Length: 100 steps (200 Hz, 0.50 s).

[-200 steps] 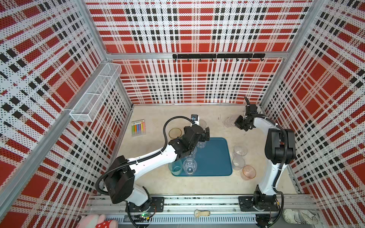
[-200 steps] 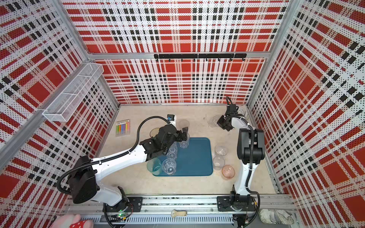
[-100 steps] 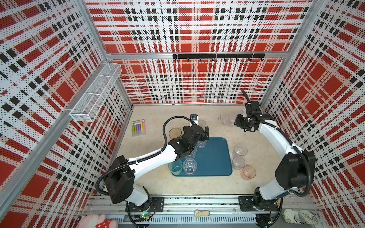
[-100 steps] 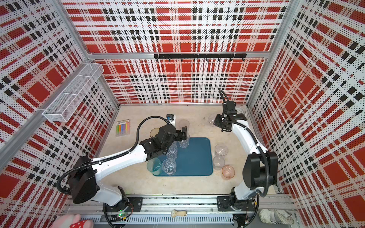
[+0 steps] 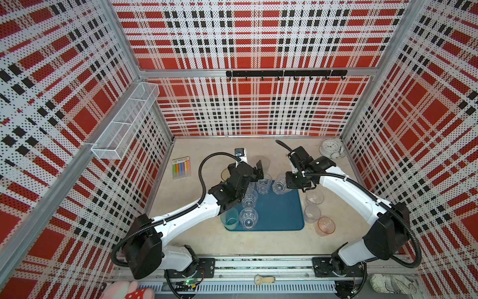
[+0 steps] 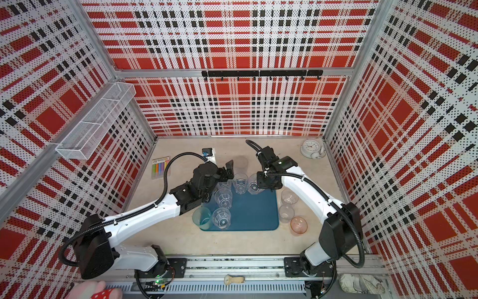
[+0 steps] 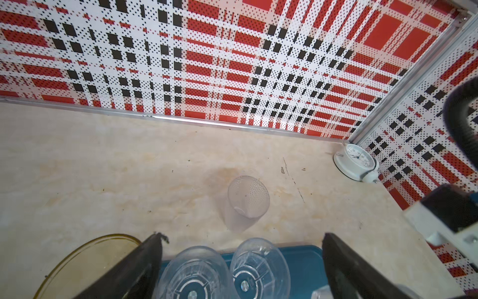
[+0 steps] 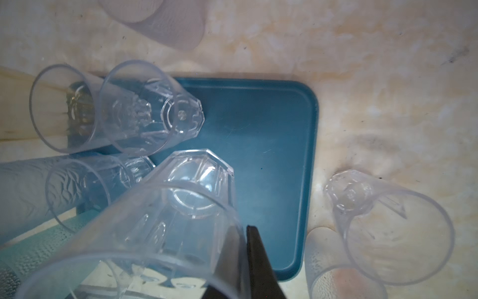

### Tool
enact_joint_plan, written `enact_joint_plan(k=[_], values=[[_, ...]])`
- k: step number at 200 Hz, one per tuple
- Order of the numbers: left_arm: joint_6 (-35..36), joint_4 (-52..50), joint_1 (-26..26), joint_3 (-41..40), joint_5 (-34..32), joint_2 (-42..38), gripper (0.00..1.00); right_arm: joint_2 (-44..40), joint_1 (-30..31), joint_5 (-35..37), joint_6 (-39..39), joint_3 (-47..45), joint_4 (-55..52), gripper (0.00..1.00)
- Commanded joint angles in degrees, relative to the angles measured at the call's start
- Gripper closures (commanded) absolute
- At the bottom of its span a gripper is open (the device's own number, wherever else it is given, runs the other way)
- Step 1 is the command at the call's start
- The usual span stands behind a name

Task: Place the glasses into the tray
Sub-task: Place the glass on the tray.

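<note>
tan tabletop [image 5: 232,243]; right hand [image 8: 244,256] pinches clear glass [image 8: 160,220] over tray [image 8: 271,155] edge

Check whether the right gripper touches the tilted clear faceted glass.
Touching. In the right wrist view the right gripper is shut on the clear faceted glass, pinching its wall, one finger inside the rim, one outside.

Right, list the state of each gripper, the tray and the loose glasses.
left gripper: open, empty
right gripper: shut on clear glass
clear glass: gripped by its wall, at tray corner
tray: holds several upright glasses
frosted glass: upright, outside tray
pink glass: upright, outside tray
</note>
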Motion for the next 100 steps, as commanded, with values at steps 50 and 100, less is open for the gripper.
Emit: enact_joint_plan(k=[50,100], values=[[0.0,2.3,0.5,-0.4,-0.5,-0.6,0.02,4.3,1.7,-1.0,2.1,-2.9,2.6,1.00],[-0.2,2.4,0.6,-0.7,-0.2,-0.7,0.02,6.2,2.2,0.1,1.9,-3.8,4.1,1.00]])
